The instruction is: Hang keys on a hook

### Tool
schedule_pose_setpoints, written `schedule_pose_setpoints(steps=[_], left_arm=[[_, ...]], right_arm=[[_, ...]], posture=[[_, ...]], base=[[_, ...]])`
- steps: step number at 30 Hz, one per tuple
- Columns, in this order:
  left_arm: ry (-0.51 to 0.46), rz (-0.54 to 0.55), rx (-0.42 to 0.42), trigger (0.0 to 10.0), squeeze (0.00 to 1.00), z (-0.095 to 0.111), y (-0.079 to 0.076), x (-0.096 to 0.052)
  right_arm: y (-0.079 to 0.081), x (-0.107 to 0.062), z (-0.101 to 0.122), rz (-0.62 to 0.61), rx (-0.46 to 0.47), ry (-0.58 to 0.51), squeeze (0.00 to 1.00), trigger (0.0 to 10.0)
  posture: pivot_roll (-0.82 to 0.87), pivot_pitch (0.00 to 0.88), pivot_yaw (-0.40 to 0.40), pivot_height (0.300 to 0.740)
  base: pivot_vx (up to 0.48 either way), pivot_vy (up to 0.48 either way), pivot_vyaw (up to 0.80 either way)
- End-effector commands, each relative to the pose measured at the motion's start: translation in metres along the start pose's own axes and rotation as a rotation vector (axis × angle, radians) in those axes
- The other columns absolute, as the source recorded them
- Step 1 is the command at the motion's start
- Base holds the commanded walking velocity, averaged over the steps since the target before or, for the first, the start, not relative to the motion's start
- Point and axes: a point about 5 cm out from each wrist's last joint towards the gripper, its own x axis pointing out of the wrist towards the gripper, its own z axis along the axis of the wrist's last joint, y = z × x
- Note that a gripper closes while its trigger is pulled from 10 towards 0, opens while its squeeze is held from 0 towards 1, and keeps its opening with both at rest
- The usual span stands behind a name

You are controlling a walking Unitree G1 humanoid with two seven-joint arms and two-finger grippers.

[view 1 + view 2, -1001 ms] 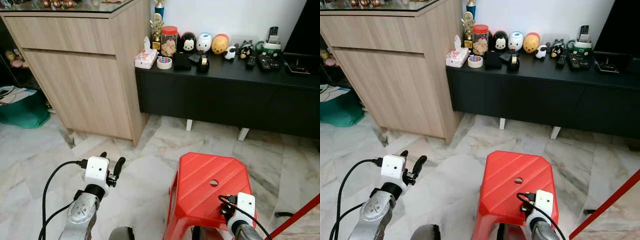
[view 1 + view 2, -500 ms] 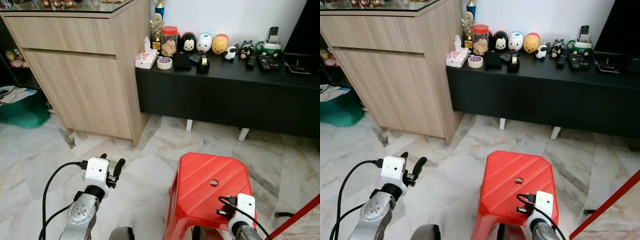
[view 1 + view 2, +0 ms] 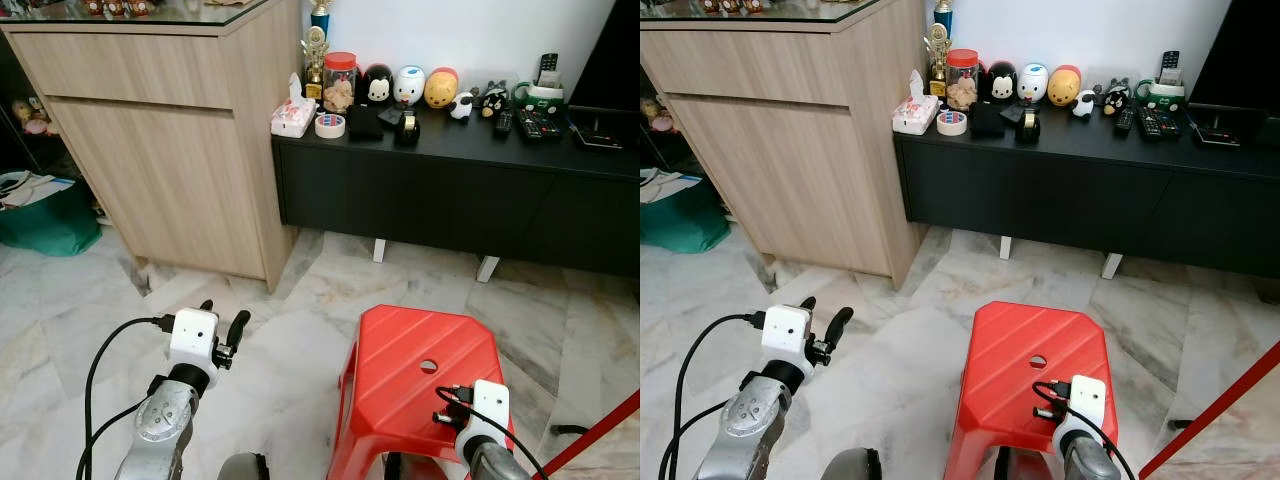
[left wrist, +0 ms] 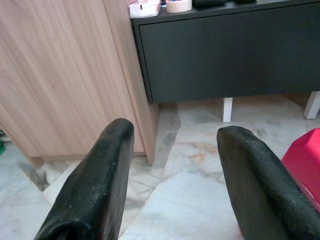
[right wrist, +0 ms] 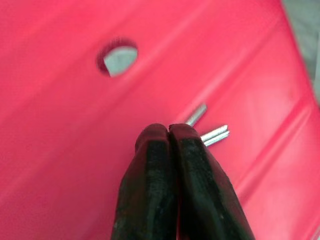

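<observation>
Over the red stool (image 5: pixel 65 150), right claw (image 5: pixel 169 131) still pinched on keys (image 5: pixel 206 127); left claw (image 4: pixel 172 135) unchanged, wide.

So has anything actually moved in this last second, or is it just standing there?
Hardly anything. The right gripper, shut on the keys over the red stool, has edged slightly upwards. The left gripper stays open over the floor, and the cabinets are unchanged.

Red stool (image 3: pixel 425 380) on marble floor (image 3: pixel 300 290); possibly tape (image 3: pixel 329 125) on black console (image 3: pixel 450 180).

Red stool (image 3: pixel 425 385) on marble floor (image 3: pixel 300 330), left gripper (image 3: pixel 222 322) raised, black sideboard (image 3: pixel 450 190) behind
</observation>
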Motion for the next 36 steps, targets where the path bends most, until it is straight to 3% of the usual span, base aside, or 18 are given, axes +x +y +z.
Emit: schedule_pose_setpoints(steps=[1,9,10,11,16,25,29,36], left_arm=[[0.011,0.012,0.005,10.0,0.00,-0.002,0.003,0.001],[0.007,0.020,-0.001,10.0,0.00,-0.003,0.003,0.001],[0.007,0.020,-0.001,10.0,0.00,-0.003,0.003,0.001],[0.007,0.021,0.000,10.0,0.00,-0.003,0.003,0.000],[0.005,0.027,0.001,10.0,0.00,-0.003,0.003,0.000],[-0.053,-0.007,-0.019,10.0,0.00,0.012,-0.008,0.005],[-0.058,-0.032,-0.024,10.0,0.00,0.015,-0.013,0.006],[-0.037,-0.105,-0.024,10.0,0.00,0.013,-0.023,0.006]], right_arm=[[-0.002,0.002,0.015,0.011,-0.025,-0.065,0.00,0.0],[-0.009,-0.003,0.035,0.033,-0.072,-0.187,0.00,0.0],[-0.009,-0.004,0.037,0.038,-0.076,-0.197,0.00,1.5],[-0.009,-0.006,0.041,0.050,-0.095,-0.217,0.00,10.0],[-0.007,-0.011,0.049,0.077,-0.114,-0.246,0.00,10.0],[0.020,-0.021,0.102,0.292,-0.182,-0.318,0.00,10.0],[0.030,-0.023,0.104,0.340,-0.202,-0.305,0.00,10.0],[0.056,-0.027,0.102,0.430,-0.189,-0.214,0.00,10.0]], posture=[[0.05,0.000,-0.020,0.618],[0.04,0.000,-0.028,0.618],[0.04,0.000,-0.030,0.618],[0.04,0.000,-0.034,0.618],[0.04,0.000,-0.039,0.618],[0.03,0.000,-0.060,0.618],[0.03,0.000,-0.063,0.618],[0.02,0.000,-0.065,0.662]], base=[[0.000,0.000,0.00],[0.000,0.000,0.00],[0.000,0.000,0.00],[0.000,0.000,0.00],[0.000,0.000,0.00],[0.000,0.000,0.00],[0.000,0.000,0.00],[0.000,0.000,0.00]])
